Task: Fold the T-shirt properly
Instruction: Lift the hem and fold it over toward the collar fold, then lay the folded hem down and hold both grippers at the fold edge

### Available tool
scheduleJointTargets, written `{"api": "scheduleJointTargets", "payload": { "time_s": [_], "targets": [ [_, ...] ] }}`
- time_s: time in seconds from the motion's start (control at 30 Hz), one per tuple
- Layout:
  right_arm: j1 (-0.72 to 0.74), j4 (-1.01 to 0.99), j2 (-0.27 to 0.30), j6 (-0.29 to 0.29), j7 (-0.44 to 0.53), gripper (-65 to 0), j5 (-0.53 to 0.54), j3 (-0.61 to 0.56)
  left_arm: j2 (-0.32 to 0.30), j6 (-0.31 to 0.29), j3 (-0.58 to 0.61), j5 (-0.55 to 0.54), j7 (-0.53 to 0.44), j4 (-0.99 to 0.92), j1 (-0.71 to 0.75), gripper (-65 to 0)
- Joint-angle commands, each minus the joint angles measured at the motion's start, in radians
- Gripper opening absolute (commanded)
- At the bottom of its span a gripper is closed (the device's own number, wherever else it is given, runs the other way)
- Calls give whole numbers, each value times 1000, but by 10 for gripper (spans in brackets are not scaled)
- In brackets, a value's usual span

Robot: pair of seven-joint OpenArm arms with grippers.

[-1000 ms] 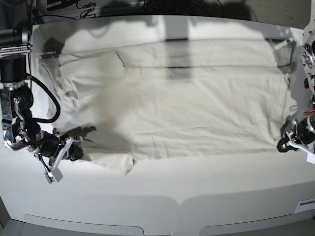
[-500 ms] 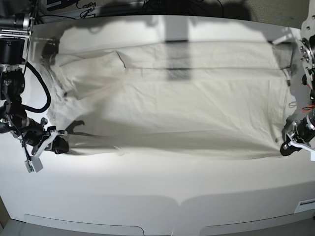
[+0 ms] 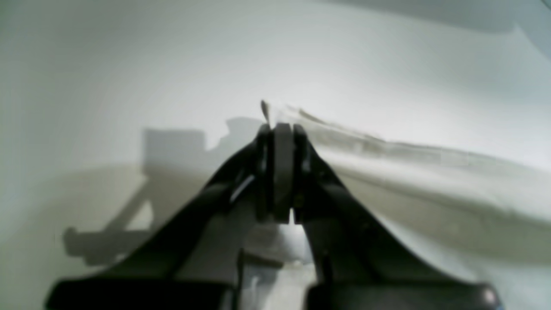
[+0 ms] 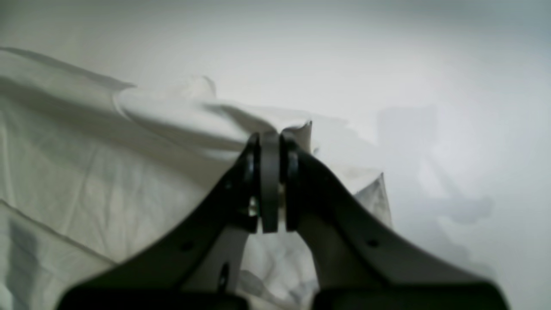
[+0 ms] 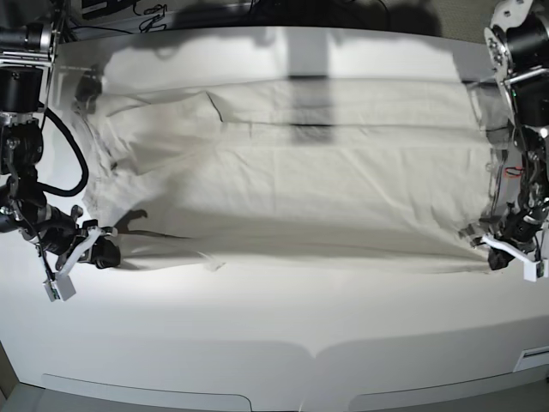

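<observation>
Two grippers hold the T-shirt (image 5: 292,184) stretched out across the white table (image 5: 283,343), one at each near corner of the cloth. The shirt lies flat with its long axis running left to right in the base view. Its shoulder and sleeve end sits toward that view's left, where a folded-over sleeve and a dark seam line show, and its straight hem end sits toward the right. The near edge is pulled into an almost straight line between the two grippers.

The right gripper (image 5: 107,254) sits at the left of the base view with its jaws pressed together on the cloth's near corner; the right wrist view shows the fabric (image 4: 129,142) bunched and rising into the closed fingertips (image 4: 270,144).

The left gripper (image 5: 491,257) sits at the right of the base view, jaws likewise clamped shut. In the left wrist view, the shirt's edge (image 3: 409,163) runs taut away from the fingertips (image 3: 282,133), with a small tip of cloth poking up beyond them.
</observation>
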Motion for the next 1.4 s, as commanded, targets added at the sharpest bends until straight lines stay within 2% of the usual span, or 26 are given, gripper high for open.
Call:
{"api": "scheduleJointTargets", "payload": {
  "time_s": [0.0,0.17,0.27,0.43,0.57,0.8,1.0,1.17,1.37],
  "targets": [
    [25,18,22,6,23,-650,11,8,-24,7,-6,-16,-29,74,10,-650],
    [22,21,23,8,18,-650,25,8,-24,84,-6,-98,-17,349,200,-650],
    [-3,60,24,18,18,-650,46,9,-29,116,-7,-98,-16,436,272,-650],
    [-85,162,24,17,20,-650,44,32,-49,116,-8,-148,13,497,351,-650],
    [-153,216,24,17,18,-650,50,106,-54,115,-26,-194,22,507,404,-650],
    [-280,248,24,18,11,-650,89,242,-54,110,-105,-200,39,508,471,-650],
    [-370,248,22,35,16,-650,89,250,-51,92,-106,-200,58,508,507,-650],
    [-451,248,21,35,72,-650,95,250,-51,89,-106,-199,70,508,529,-650],
    [-526,248,22,35,93,-650,119,250,-51,89,-106,-199,102,508,528,-650]
  ]
}}
